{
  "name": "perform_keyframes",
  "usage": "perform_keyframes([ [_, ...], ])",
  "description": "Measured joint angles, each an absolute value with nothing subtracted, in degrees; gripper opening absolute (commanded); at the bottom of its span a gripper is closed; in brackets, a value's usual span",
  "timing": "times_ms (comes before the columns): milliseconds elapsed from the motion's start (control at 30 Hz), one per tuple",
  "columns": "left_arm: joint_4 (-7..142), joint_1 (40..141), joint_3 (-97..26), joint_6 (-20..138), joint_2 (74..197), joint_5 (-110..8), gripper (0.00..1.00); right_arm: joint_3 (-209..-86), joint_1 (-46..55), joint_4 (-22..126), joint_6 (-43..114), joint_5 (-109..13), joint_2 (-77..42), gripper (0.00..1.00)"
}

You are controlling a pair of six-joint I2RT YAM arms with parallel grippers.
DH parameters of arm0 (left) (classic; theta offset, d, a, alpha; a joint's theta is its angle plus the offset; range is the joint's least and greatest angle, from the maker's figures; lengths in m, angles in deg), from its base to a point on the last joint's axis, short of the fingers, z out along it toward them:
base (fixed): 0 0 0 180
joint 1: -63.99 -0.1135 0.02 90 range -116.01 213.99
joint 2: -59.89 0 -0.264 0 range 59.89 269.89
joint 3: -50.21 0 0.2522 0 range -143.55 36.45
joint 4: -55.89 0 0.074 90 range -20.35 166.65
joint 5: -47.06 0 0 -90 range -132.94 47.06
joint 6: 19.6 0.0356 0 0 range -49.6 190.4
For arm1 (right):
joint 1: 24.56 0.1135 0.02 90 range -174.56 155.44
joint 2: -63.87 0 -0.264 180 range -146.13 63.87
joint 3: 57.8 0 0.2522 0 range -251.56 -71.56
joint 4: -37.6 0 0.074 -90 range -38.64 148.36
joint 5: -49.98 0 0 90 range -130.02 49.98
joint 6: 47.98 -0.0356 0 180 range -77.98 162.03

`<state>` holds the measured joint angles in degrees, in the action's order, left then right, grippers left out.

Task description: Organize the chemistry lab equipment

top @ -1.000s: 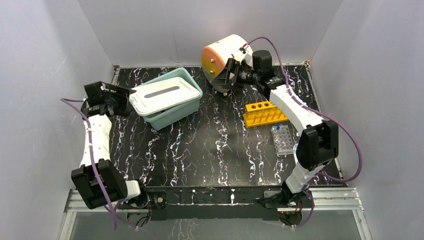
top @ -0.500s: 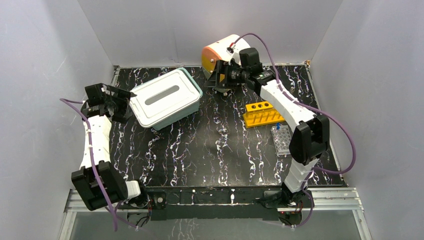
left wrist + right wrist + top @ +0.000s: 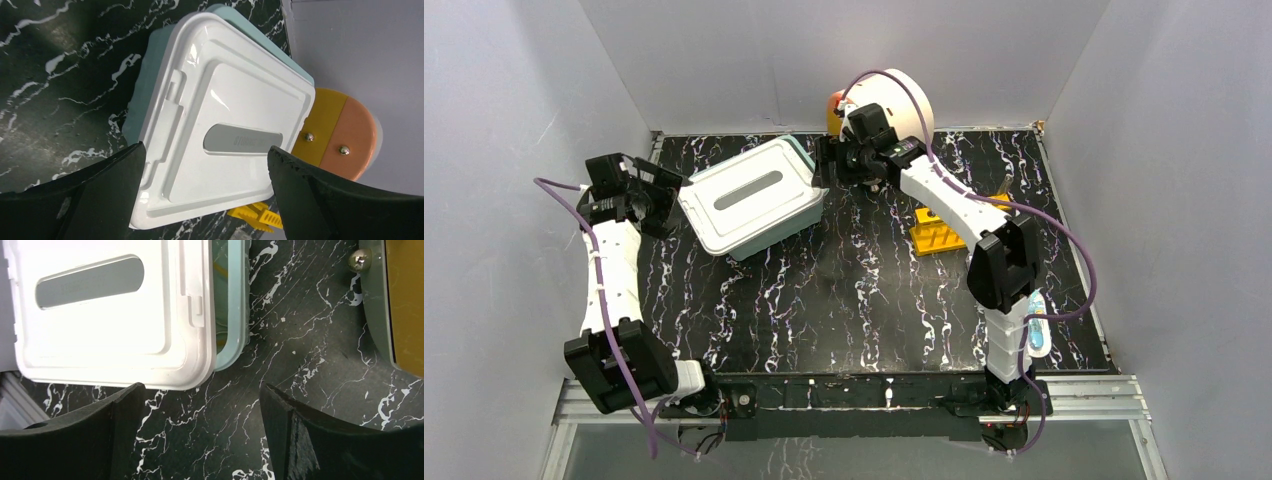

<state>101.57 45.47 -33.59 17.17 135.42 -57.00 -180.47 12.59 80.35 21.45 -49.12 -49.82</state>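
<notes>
A teal storage box [image 3: 809, 212] with a white lid [image 3: 746, 192] lying askew on it stands at the back left. My left gripper [image 3: 662, 197] is open at the lid's left edge, with the lid [image 3: 225, 120] showing between its fingers. My right gripper [image 3: 824, 168] is open and empty over the table by the box's right rim [image 3: 235, 315], beside the lid [image 3: 100, 315]. The yellow holed rack [image 3: 936, 233] is partly hidden by my right arm; it also shows in the left wrist view [image 3: 255, 215]. The funnel, forceps, brush and packet are out of view.
An orange and white drum [image 3: 894, 98] stands at the back wall behind my right gripper; its face shows in the left wrist view [image 3: 340, 132]. Grey walls close in the black marbled table [image 3: 844, 300] on three sides. Something clear with blue [image 3: 1035, 333] lies by my right arm's base.
My right arm has swung left from the drum to the box's right side and now covers the well plate. The lid has shifted further over the box. My left gripper has moved slightly.
</notes>
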Motion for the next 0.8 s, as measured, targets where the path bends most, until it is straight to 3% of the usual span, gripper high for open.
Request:
perform_keyframes([
  [167,103.51,45.47,-34.33,19.94,134.52,-53.31,0.67,-183.68,14.23,82.67,22.06,-44.82,-52.35,0.90],
  [400,104.06,45.47,-30.29,21.89,133.95,-52.04,0.54,-185.80,15.65,84.96,22.32,-41.91,-54.54,0.89],
  [567,100.69,45.47,-27.69,23.24,135.00,-58.81,0.37,-185.80,15.87,85.93,22.26,-41.60,-54.91,0.86],
  [800,98.40,45.47,-25.79,24.23,135.59,-61.13,0.35,-185.80,16.02,86.45,21.05,-40.38,-55.61,0.83],
])
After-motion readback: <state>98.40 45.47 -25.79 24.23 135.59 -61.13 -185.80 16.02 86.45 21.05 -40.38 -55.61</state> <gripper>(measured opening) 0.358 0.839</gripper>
